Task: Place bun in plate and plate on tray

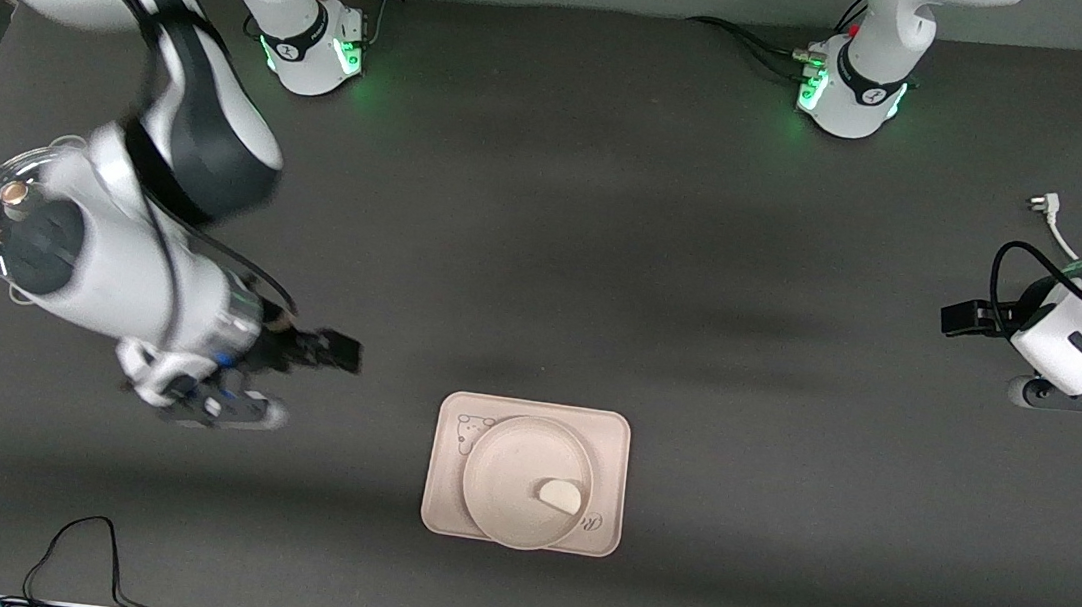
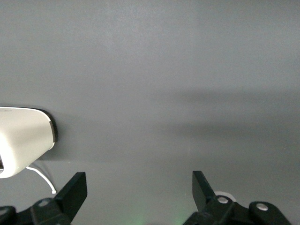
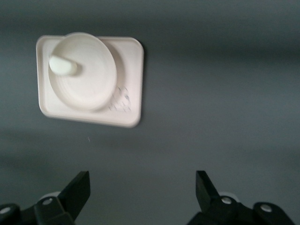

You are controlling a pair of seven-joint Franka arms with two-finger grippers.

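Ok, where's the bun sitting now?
In the front view the bun lies in the plate, near its rim, and the plate rests on the tray, toward the front camera's edge of the table.

Count, bench (image 1: pixel 607 250) contents:
- bun (image 1: pixel 560 495): one, white, lying in the plate
- plate (image 1: pixel 508 476): one, round, sitting on the tray
- tray (image 1: pixel 613 432): one, rectangular, printed
- arms: two, each carrying one gripper; left gripper (image 2: pixel 139 192) has two fingers spread apart, right gripper (image 3: pixel 142 191) likewise two fingers spread apart
- loose white plug and cable (image 1: pixel 1048 211): one, at the left arm's end of the bench
- black cable (image 1: pixel 73 546): one, at the bench edge nearest the front camera
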